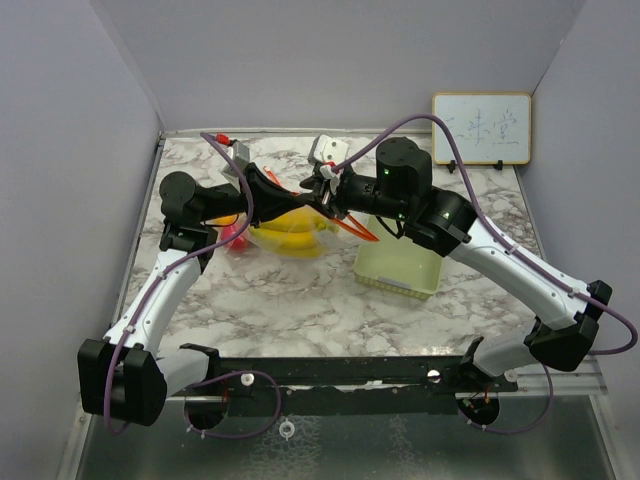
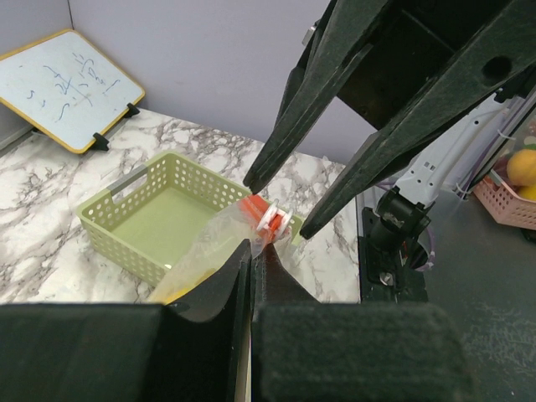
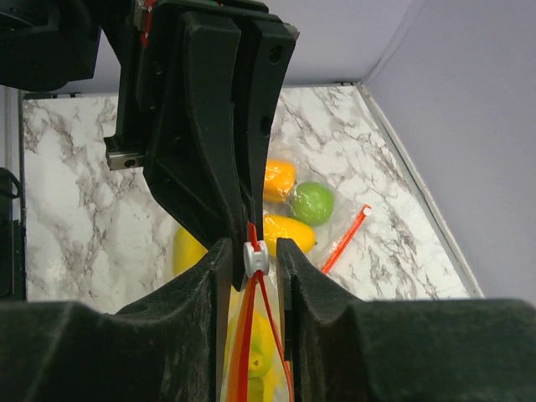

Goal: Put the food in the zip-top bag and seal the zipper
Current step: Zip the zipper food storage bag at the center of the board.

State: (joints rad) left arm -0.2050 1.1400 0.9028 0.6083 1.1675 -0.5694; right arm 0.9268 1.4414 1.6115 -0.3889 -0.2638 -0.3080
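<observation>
The clear zip-top bag (image 1: 292, 236) hangs between both grippers over the table's middle, with yellow bananas (image 3: 261, 362) inside. An orange (image 3: 279, 178), a green apple (image 3: 312, 203) and a small yellow piece (image 3: 290, 232) lie under clear plastic further down. My left gripper (image 2: 251, 251) is shut on the bag's top edge just beside the white slider (image 2: 275, 219). My right gripper (image 3: 255, 258) straddles the slider (image 3: 255, 255), its fingers a little apart with a gap on the right side. The red zipper tracks (image 3: 251, 335) spread apart below the slider. A red-pink fruit (image 1: 237, 235) shows at the bag's left.
The pale green mesh tray (image 1: 398, 268) stands right of the bag, with nothing in it (image 2: 159, 219). A small whiteboard (image 1: 481, 128) leans at the back right. A red zipper end (image 3: 343, 241) of the held bag sticks out in the air behind the grippers. Walls close in the table on three sides.
</observation>
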